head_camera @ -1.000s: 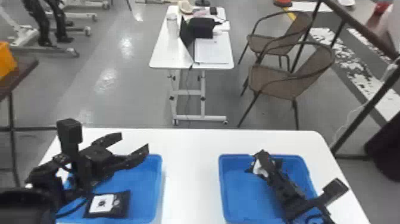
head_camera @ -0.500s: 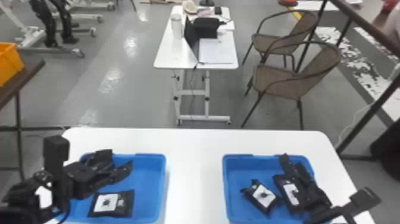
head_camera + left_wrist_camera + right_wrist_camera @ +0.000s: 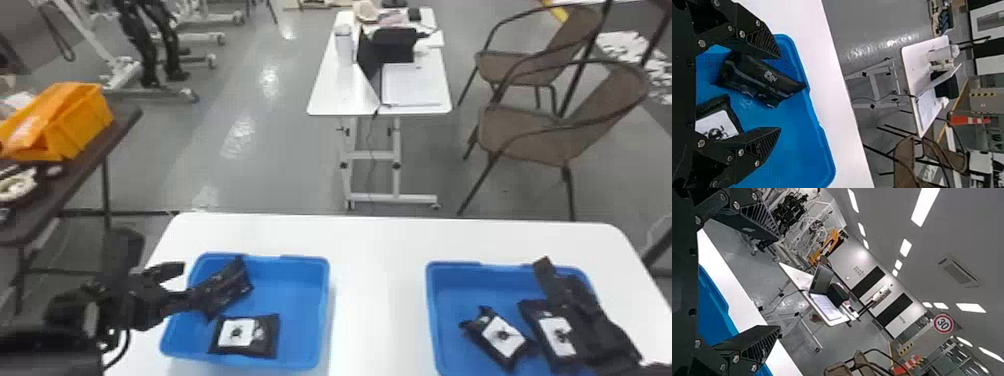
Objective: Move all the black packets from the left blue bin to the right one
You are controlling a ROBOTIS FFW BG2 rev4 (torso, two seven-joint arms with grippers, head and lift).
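Near the partly open left gripper (image 3: 192,283), 2 black packets (image 3: 243,336) are seen in the left blue bin (image 3: 324,300); 1 of the right bin's (image 3: 432,305) 2 is partly screened by the wide-spread right gripper (image 3: 562,287); chairs (image 3: 545,140) are seen beyond.

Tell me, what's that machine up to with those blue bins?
A robot is moving black packets from the left bin to the right bin. Its left gripper is open at the left bin, where one packet lies between its fingers, ungripped, and another packet lies nearby. Its right gripper is open and empty over the right bin, which holds at least two packets.
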